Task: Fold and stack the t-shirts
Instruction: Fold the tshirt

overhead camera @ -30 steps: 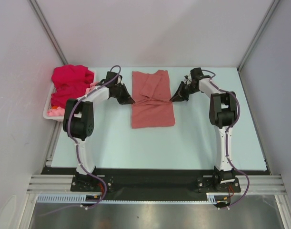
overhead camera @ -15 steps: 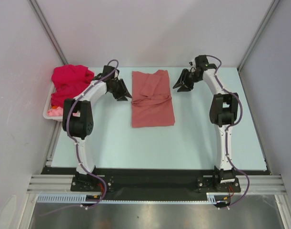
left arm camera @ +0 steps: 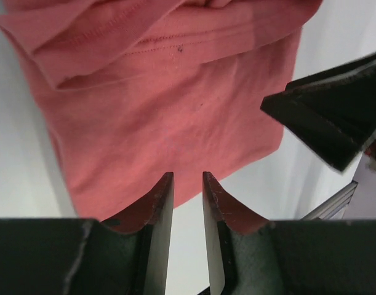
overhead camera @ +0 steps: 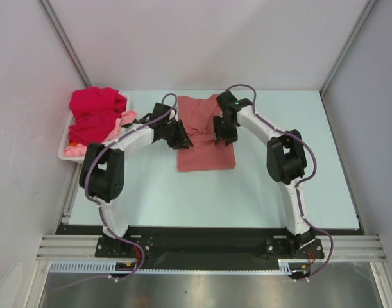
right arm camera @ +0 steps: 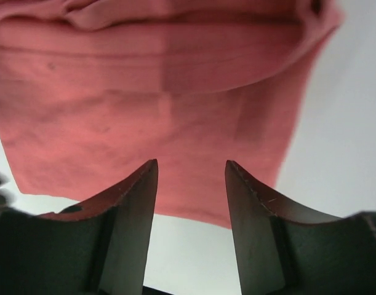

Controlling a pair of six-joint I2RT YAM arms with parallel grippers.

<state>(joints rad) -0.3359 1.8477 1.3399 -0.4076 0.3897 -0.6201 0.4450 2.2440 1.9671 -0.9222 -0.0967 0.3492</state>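
The dusty salmon-red t-shirt [overhead camera: 205,151] lies folded into a tall rectangle on the table, with a crease across its middle. My left gripper [overhead camera: 185,141] is at its left edge, jaws a narrow gap apart and empty; in the left wrist view it [left arm camera: 188,175] hovers over the shirt's hem [left arm camera: 175,123]. My right gripper [overhead camera: 222,135] is over the shirt's right half, open and empty, above the cloth [right arm camera: 163,104] in its own view [right arm camera: 191,163]. The crimson t-shirt [overhead camera: 93,110] and the light pink t-shirt [overhead camera: 72,151] are piled in the basket.
The white plastic basket [overhead camera: 63,151] stands at the table's left edge. The pale table [overhead camera: 247,186] extends in front of and to the right of the shirt. Part of the right arm [left arm camera: 335,117] shows in the left wrist view.
Both grippers moved inward from beside the shirt's far half and now hang over its middle. The shirt itself has not shifted.
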